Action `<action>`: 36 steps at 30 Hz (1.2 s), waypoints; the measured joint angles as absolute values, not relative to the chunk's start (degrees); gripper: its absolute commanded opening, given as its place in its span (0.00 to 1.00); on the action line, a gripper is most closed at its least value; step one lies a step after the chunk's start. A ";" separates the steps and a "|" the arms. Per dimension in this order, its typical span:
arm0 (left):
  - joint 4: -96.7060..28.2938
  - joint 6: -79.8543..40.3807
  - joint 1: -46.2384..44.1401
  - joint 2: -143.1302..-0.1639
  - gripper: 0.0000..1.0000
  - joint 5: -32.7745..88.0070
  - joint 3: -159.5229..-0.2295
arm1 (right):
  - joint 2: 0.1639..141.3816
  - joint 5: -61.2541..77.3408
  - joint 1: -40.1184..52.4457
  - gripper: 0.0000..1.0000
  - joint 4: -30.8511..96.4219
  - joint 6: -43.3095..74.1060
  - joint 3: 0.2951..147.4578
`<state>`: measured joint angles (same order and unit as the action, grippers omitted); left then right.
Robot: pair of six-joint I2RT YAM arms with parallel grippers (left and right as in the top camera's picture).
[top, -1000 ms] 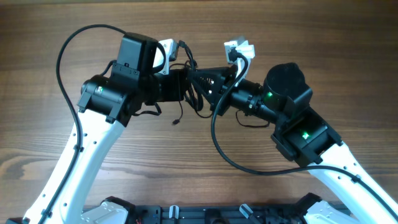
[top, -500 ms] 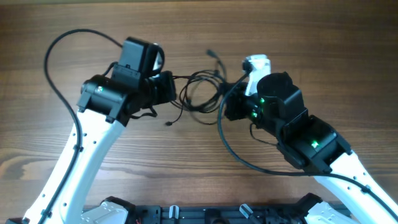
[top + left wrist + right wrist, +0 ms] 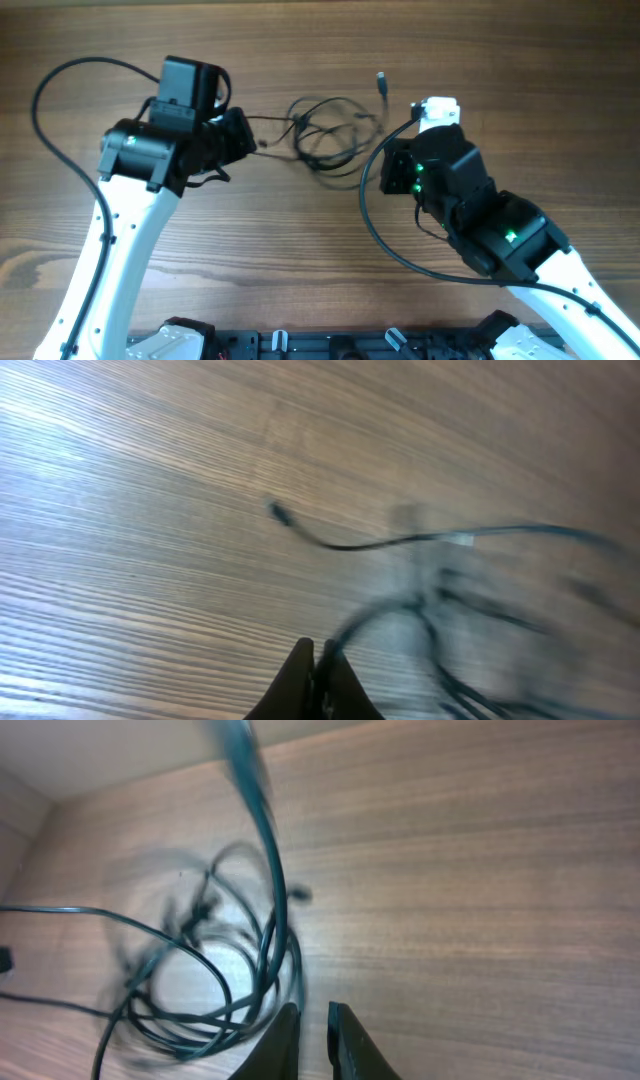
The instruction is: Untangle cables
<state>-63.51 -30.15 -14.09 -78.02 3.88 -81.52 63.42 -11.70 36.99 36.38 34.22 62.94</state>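
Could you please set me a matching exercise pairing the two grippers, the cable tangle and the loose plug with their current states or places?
1. left gripper
2. right gripper
3. cable tangle
4. loose plug

A. spread between the two grippers
B. jaws slightly apart
C. jaws closed
D. at the far edge of the loops

Pairs: 1-C, 2-B, 3-A, 4-D

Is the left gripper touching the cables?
Touching. In the left wrist view, one strand of the cables runs into the shut left gripper.

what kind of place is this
Probably a robot lab workbench: a left arm and right arm share a wooden table, with a tangle of thin cables between them.
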 measured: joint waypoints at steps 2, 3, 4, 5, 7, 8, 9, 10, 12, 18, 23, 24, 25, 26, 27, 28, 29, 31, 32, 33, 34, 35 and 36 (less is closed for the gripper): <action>-63.51 -30.39 -13.50 -77.54 0.33 4.16 -81.52 | 63.42 -8.54 36.62 0.13 32.62 31.59 62.94; -63.51 -30.11 -13.47 -77.43 0.36 4.43 -81.52 | 63.42 -6.15 36.60 0.13 30.57 29.85 62.94; -63.51 -30.17 -13.47 -77.32 0.36 5.10 -81.52 | 63.42 -2.39 36.60 0.12 27.97 27.55 62.94; -63.51 -30.35 -13.47 -77.28 0.33 6.04 -81.52 | 63.42 1.56 36.60 0.12 25.67 25.26 62.96; -63.48 -30.28 -13.47 -77.25 0.27 7.44 -81.52 | 63.51 8.14 36.67 0.12 22.52 22.02 62.96; -63.46 -30.15 -13.47 -77.25 0.25 8.01 -81.52 | 63.64 10.39 36.67 0.17 21.69 21.04 62.96; -63.48 -29.67 -13.47 -77.25 0.24 8.80 -81.52 | 63.81 12.32 36.67 0.34 21.37 20.18 62.96; -63.48 -29.30 -13.47 -77.25 0.24 9.39 -81.52 | 64.07 14.06 36.67 0.43 21.41 19.18 62.96; -63.46 -28.42 -13.47 -77.25 0.19 10.74 -81.52 | 64.95 15.49 36.67 0.72 22.85 18.44 63.00; -62.35 -24.88 -13.47 -77.23 0.04 13.61 -81.52 | 71.18 15.59 36.67 0.95 34.74 18.06 63.09; -60.62 -27.99 -11.46 -76.84 0.04 7.05 -81.52 | 78.56 16.27 36.64 0.96 39.55 14.35 63.18; -60.60 -28.88 -10.31 -76.42 0.04 5.41 -81.49 | 80.60 17.10 36.64 0.96 39.44 12.69 63.18; -60.58 -29.36 -9.26 -76.03 0.04 4.49 -81.52 | 81.91 17.89 36.67 0.96 39.33 11.51 63.18; -60.62 -29.93 -7.88 -75.31 0.05 3.53 -81.52 | 83.44 18.98 36.67 0.96 38.59 10.00 63.18; -60.66 -30.39 -6.57 -74.43 0.08 2.81 -81.52 | 84.88 20.18 36.67 0.96 37.43 8.60 63.18; -60.66 -30.68 -5.32 -73.52 0.11 2.44 -81.52 | 85.30 21.37 36.67 0.95 36.93 7.29 63.18; -60.84 -30.83 -4.54 -72.64 0.13 2.09 -81.52 | 87.18 22.22 36.67 0.95 34.94 6.50 63.18; -61.08 -31.22 -3.11 -70.41 0.18 1.54 -81.52 | 89.34 24.29 36.67 0.94 32.18 4.97 63.18; -61.12 -31.51 -2.72 -69.52 0.20 1.37 -81.52 | 90.21 25.08 36.69 0.94 30.92 4.51 63.18; -61.10 -31.62 -2.35 -68.55 0.25 1.26 -81.52 | 91.18 25.76 36.73 0.94 29.89 4.12 63.18; -61.12 -31.86 -1.87 -67.33 0.29 1.02 -81.52 | 92.38 26.50 36.91 0.93 28.69 3.75 63.18; -61.12 -31.90 -1.56 -66.39 0.33 0.82 -81.52 | 93.32 27.03 37.10 0.92 27.94 3.46 63.18; -61.12 -32.34 -1.15 -65.19 0.36 0.62 -81.52 | 94.48 27.51 37.43 0.90 26.94 3.16 63.18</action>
